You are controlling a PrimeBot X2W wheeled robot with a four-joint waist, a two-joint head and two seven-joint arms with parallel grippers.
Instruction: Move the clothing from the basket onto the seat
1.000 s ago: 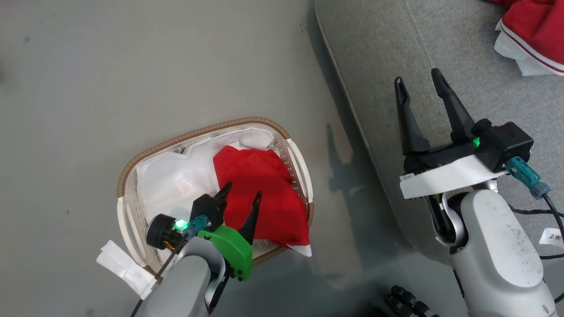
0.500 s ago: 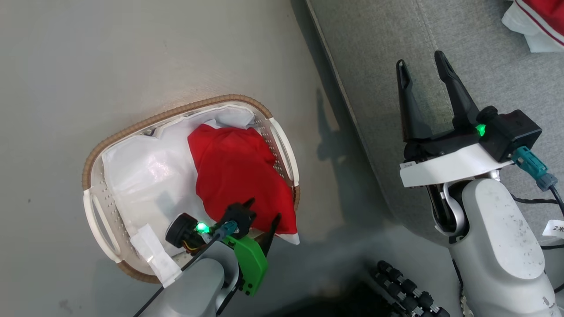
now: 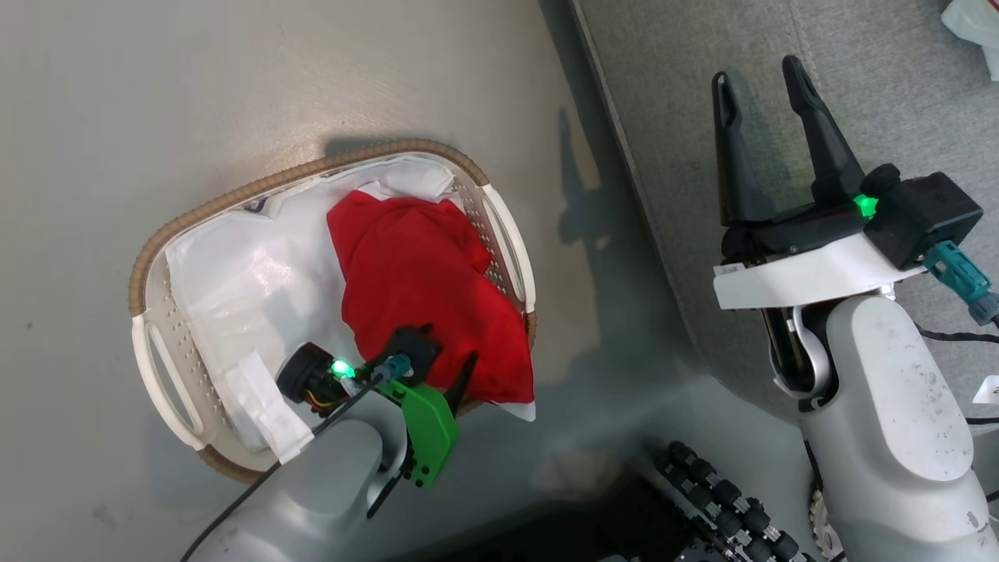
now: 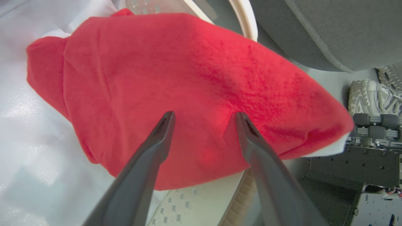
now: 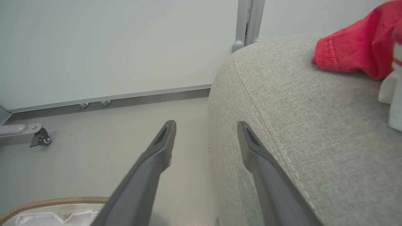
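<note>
— Where's the clothing sitting?
— In the basket, bunched against the side nearest the seat. It's a bright red, soft, slightly fuzzy heap, puffed into a rounded mound with a few shallow creases.
— All of it inside?
— Not quite. One corner spills over the brown woven rim on the robot's side, with a sliver of white showing under that corner. The rest lies on the white liner, which is crinkled and shiny across the other half of the basket.
— And the left claw?
— Spread wide and pointing down at the red heap, both dark fingers over its near end. From the wrist view the tips sit right at the fabric, and there's a small pucker beside one tip. I can't tell whether they press into it. It isn't pinching anything.
— The right claw?
— Also spread wide and holding nothing. It's held over the near edge of the seat, well apart from the basket.
— Anything on the seat?
— Another red piece with a stitched hem lies farther back on the grey cushion, with something white beside it. The basket itself stands on the floor, near the seat's rounded edge.
</note>
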